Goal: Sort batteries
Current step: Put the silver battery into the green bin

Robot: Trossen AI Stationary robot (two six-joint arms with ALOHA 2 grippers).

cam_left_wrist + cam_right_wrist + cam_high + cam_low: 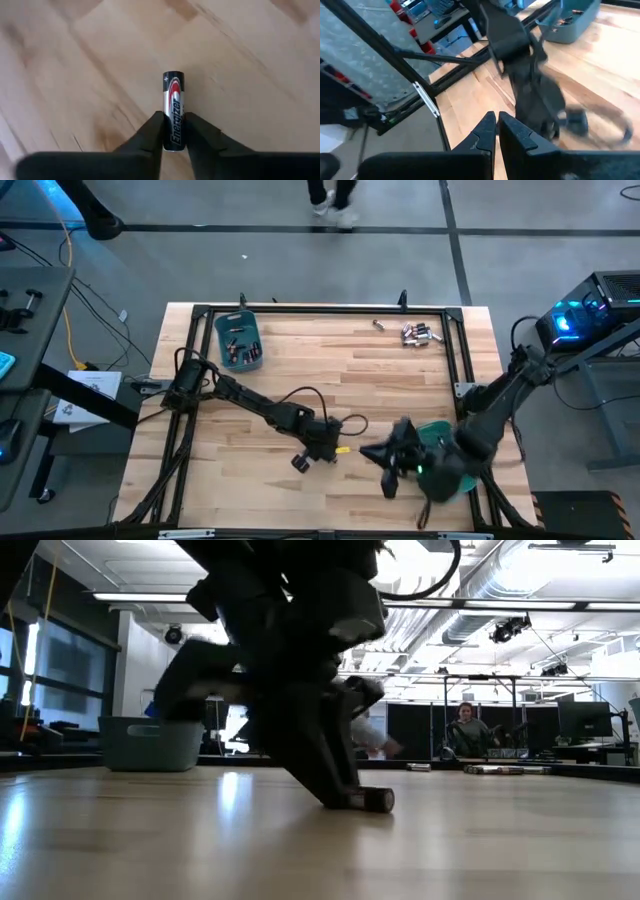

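The left gripper (173, 131) fingers clamp a dark battery (173, 107) reading "Energizer", lying on the bench (90, 75). The right gripper (497, 125) fingers are closed, empty.

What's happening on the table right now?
The left gripper is down at the wooden table, its fingers on either side of a dark battery lying near the front middle. The right gripper is shut and empty, moving above the table near a teal bin at the front right. Another teal bin at the back left holds some batteries; a loose pile lies at the back right.
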